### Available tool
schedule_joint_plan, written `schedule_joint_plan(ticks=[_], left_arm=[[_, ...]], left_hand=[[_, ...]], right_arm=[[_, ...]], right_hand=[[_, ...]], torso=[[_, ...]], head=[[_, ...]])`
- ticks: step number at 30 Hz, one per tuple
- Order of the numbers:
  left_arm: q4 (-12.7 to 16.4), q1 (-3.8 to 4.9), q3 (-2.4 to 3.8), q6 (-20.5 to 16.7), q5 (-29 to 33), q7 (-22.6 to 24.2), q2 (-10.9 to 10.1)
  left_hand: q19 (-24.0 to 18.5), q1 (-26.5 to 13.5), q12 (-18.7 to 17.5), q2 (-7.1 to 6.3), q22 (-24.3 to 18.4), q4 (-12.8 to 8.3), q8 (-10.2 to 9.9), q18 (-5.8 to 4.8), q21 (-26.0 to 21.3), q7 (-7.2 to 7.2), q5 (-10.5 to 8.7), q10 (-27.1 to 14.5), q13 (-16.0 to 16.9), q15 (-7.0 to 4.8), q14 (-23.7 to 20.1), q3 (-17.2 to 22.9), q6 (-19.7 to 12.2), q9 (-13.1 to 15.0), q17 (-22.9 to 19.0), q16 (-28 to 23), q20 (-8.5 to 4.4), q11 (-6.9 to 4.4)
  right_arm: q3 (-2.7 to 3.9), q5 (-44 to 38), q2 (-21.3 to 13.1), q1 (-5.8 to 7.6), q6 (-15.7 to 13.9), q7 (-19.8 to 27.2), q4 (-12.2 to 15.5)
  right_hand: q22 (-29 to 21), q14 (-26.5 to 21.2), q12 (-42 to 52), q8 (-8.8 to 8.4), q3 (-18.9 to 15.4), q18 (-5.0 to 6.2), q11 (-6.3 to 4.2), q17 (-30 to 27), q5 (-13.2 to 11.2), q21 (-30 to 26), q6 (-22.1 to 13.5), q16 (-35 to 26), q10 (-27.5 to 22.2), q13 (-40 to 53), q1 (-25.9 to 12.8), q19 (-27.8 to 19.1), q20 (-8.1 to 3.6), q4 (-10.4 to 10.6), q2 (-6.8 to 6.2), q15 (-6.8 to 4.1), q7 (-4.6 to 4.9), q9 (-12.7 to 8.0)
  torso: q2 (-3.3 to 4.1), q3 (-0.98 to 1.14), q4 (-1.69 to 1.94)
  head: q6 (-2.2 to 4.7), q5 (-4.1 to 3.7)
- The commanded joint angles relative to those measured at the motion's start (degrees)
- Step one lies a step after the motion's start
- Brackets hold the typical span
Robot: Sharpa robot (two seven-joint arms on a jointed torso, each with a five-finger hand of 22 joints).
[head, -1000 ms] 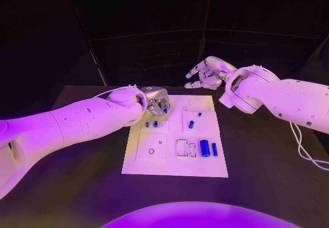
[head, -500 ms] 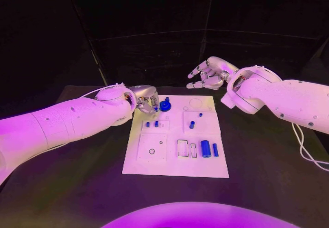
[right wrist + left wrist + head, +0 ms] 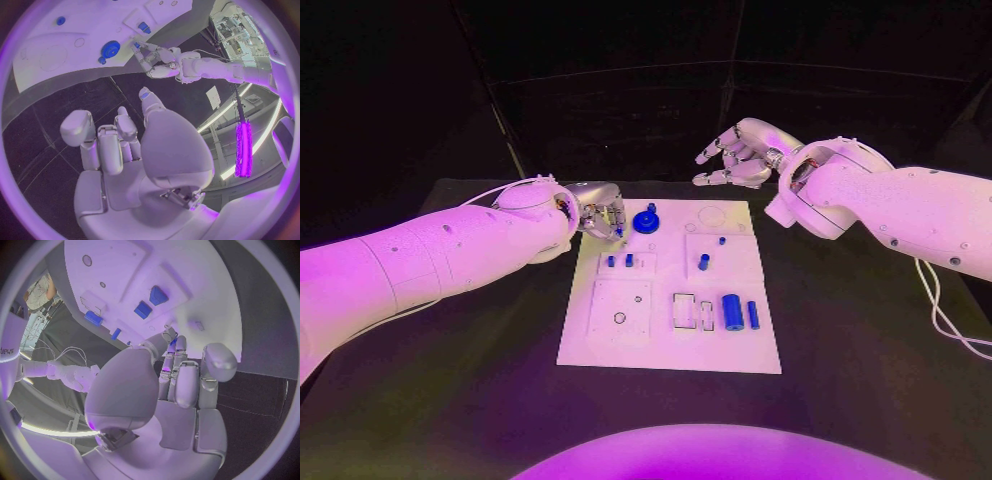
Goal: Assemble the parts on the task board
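Progress looks early to middling, so read the table from your left. Your left hand [image 3: 599, 215] sits at the far left corner of the white rectangular task board [image 3: 661, 350]; its fingers are curled in, and you can see a small blue piece in them. Just beside it, a round blue gear-like part with a small knob [image 3: 646, 222] sits on the board, apart from the fingers. Nearer you, two short blue pegs [image 3: 619, 261] stand side by side, and a small dark ring [image 3: 617, 319] lies in the left square. Toward the middle right, two more small blue pieces [image 3: 704, 263] sit apart. A large blue cylinder [image 3: 731, 312] and a thin blue rod [image 3: 751, 315] lie loose near the right edge, so I judge them unplaced. Your right hand [image 3: 737, 153] hovers beyond the far edge, fingers spread, carrying nothing.
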Motion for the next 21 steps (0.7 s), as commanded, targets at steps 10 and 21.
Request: schedule_joint_plan(ticks=[10,21], left_arm=[[-0.25,-0.14,0.03,2.65,0.48,-0.99,0.59],[0.49,-0.18,0.02,1.41,0.48,-0.59,0.49]], left_hand=[[-0.13,-0.52,-0.26,0.00,-0.03,0.02,-0.05,-0.64,0.14,0.07,-0.38,0.41,-0.01,-0.26,1.25,0.29,0.26,0.08,-0.21,-0.13,-0.29,0.03],[-0.14,-0.57,-0.30,-0.04,-0.04,0.01,-0.08,-0.63,0.12,0.07,-0.41,0.41,-0.01,-0.26,1.24,0.31,0.24,0.08,-0.25,-0.14,-0.29,0.03]], right_arm=[[0.04,0.02,0.07,0.09,0.09,0.17,0.03],[0.04,0.02,0.02,0.09,0.08,0.10,0.12]], right_hand=[[-0.03,3.41,0.21,0.26,-0.34,0.75,0.03,3.97,0.27,-0.33,0.32,-0.35,0.19,0.05,0.11,-0.47,-0.04,0.16,0.56,-0.39,-0.17,0.08],[-0.06,3.42,0.22,0.33,-0.42,0.75,0.01,3.96,0.34,-0.37,0.35,-0.38,0.26,-0.02,0.12,-0.44,-0.07,0.31,0.76,-0.42,-0.19,0.08]], torso=[[-0.03,0.06,-0.03],[0.07,0.02,0.02]], head=[[-0.14,-0.08],[-0.19,-0.20]])
